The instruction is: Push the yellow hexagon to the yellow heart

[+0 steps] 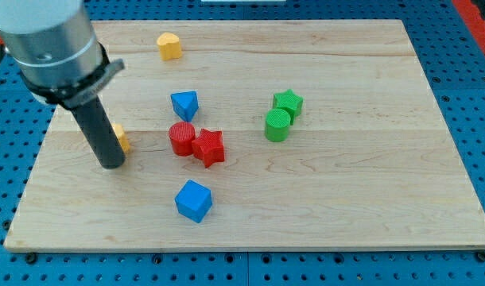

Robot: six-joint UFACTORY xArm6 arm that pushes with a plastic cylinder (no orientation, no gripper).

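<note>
The yellow heart (169,46) sits near the view's top, left of centre, on the wooden board (346,183). The yellow hexagon (121,137) lies at the view's left and is mostly hidden behind my rod; only its right edge shows. My tip (111,164) rests on the board right at the hexagon's lower left, touching or nearly touching it. The heart is well above and to the right of the hexagon.
A blue triangular block (184,104), a red cylinder (180,138) and a red star (208,147) cluster at centre. A blue cube (194,200) lies below them. A green star (289,102) and a green cylinder (277,125) sit right of centre.
</note>
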